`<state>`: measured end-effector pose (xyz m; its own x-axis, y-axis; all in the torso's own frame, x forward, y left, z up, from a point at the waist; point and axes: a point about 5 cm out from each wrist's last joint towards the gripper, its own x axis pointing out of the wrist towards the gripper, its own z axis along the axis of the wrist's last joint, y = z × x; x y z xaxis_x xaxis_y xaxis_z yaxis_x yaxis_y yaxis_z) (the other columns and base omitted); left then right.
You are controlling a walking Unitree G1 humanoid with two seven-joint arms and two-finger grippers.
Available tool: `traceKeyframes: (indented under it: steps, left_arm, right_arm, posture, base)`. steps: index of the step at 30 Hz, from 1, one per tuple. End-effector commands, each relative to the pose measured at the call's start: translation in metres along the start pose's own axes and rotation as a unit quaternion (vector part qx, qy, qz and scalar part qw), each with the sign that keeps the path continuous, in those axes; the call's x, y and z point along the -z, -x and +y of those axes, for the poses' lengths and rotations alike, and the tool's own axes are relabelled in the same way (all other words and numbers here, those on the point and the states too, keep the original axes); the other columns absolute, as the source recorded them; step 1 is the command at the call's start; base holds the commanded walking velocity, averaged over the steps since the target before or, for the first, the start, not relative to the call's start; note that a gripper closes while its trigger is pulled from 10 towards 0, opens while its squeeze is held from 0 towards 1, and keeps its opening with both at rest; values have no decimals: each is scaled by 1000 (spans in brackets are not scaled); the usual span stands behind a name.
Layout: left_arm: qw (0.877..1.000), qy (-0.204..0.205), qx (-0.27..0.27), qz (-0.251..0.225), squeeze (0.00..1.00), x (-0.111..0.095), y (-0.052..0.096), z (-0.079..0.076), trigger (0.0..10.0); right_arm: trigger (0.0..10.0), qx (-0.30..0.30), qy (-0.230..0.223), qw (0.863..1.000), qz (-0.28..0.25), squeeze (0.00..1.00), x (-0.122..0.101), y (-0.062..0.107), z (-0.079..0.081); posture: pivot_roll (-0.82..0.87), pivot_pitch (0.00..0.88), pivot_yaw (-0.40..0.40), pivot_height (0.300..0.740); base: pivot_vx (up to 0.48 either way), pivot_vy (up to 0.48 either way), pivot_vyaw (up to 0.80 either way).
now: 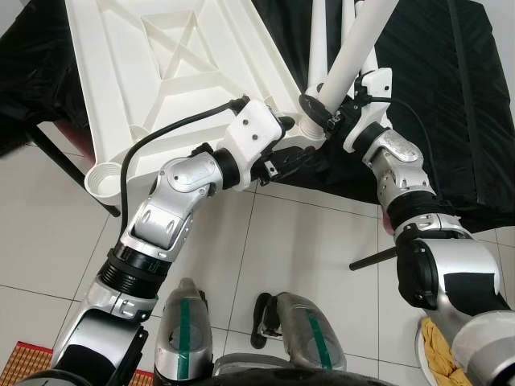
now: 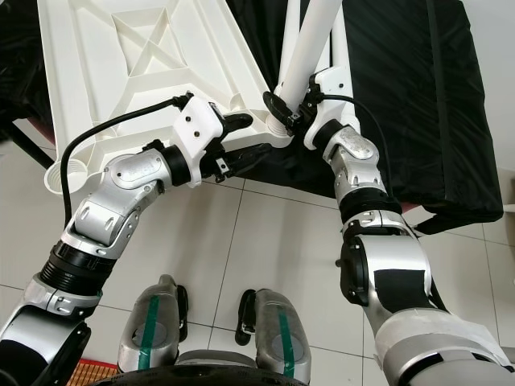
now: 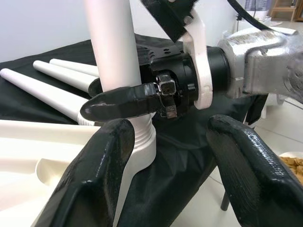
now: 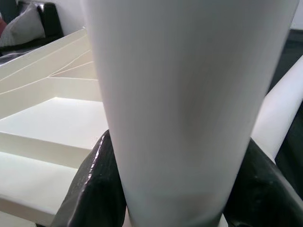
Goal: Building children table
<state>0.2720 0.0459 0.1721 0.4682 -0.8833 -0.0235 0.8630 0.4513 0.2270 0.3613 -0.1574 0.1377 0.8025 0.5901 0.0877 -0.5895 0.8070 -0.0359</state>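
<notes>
A white plastic table top (image 1: 161, 64) lies upside down on a black-covered surface, ribs facing up. My right gripper (image 1: 318, 108) is shut on a white table leg (image 1: 358, 48). The leg stands tilted with its lower end in the top's near corner socket (image 3: 142, 142). In the right wrist view the leg (image 4: 189, 94) sits between both black fingers (image 4: 90, 189). My left gripper (image 1: 290, 149) is open right beside that corner, one finger above the table's edge and one below it. The left wrist view looks past its own fingers (image 3: 94, 179) at the right gripper's finger (image 3: 123, 101) on the leg.
Spare white legs (image 3: 47, 80) lie on the black cloth (image 1: 451, 96) behind the corner. Another round socket (image 1: 103, 178) overhangs the tiled floor on the left. A black rod (image 1: 372, 259) juts out by my right arm, and a dish of yellow things (image 1: 438, 346) sits low on the right.
</notes>
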Motion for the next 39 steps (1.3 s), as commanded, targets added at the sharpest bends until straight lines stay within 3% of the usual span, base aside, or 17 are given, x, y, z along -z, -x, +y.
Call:
traceKeyframes:
  steps: [1, 9, 17, 20, 25, 28, 35, 36, 37, 38, 39]
  left_arm:
    - [1000, 6, -3, 1, 0, 1, 1, -1, 10000]
    - [1000, 5, -1, 1, 0, 1, 0, -3, 10000]
    - [1000, 7, 0, 0, 0, 1, 0, -5, 10000]
    - [1000, 8, 0, 1, 0, 2, 0, -5, 10000]
    - [1000, 7, -3, -2, 0, 0, 0, -4, 10000]
    - [1000, 13, -6, -9, 0, -2, -1, -4, 10000]
    - [1000, 19, -3, -20, 0, -7, -2, -3, 10000]
    - [1000, 20, -4, -21, 0, -7, -2, -2, 10000]
    - [1000, 20, -4, -21, 0, -7, -2, -2, 10000]
    - [1000, 20, -5, -21, 0, -8, -2, -1, 10000]
    - [999, 22, -6, -23, 0, -8, -1, -1, 10000]
  right_arm:
    - [10000, 18, -4, 1000, -9, 0, 1, 3, 0]
    - [10000, 89, 6, 996, -14, 0, 2, 2, 4]
    - [10000, 184, -22, 983, -21, 0, 8, 2, 10]
    - [10000, 226, -10, 974, -9, 0, 11, 3, 13]
    - [10000, 324, -29, 946, -1, 0, 16, 2, 20]
    - [10000, 327, -52, 944, 1, 0, 20, -4, 35]
    - [10000, 301, -56, 952, 8, 0, 21, -8, 45]
    - [10000, 303, -55, 951, 10, 180, 21, -8, 46]
    - [10000, 303, -55, 951, 10, 180, 21, -8, 46]
    - [10000, 288, -64, 955, 12, 1000, 22, -9, 49]
    - [10000, 266, -75, 961, 15, 1000, 23, -11, 55]
  posture:
    - [36, 35, -65, 740]
    - [33, 39, -69, 740]
    - [35, 34, -76, 740]
    - [36, 34, -77, 740]
    - [42, 29, -84, 740]
    - [40, 25, -81, 740]
    - [38, 20, -81, 740]
    - [38, 19, -80, 740]
    - [38, 19, -80, 740]
    - [39, 18, -81, 740]
    - [38, 17, -80, 740]
  base:
    - [0, 0, 0]
    - [0, 0, 0]
    - [0, 0, 0]
    - [0, 0, 0]
    - [0, 0, 0]
    - [0, 0, 0]
    - [0, 0, 0]
    - [0, 0, 0]
    - [0, 0, 0]
    - [0, 0, 0]
    - [0, 0, 0]
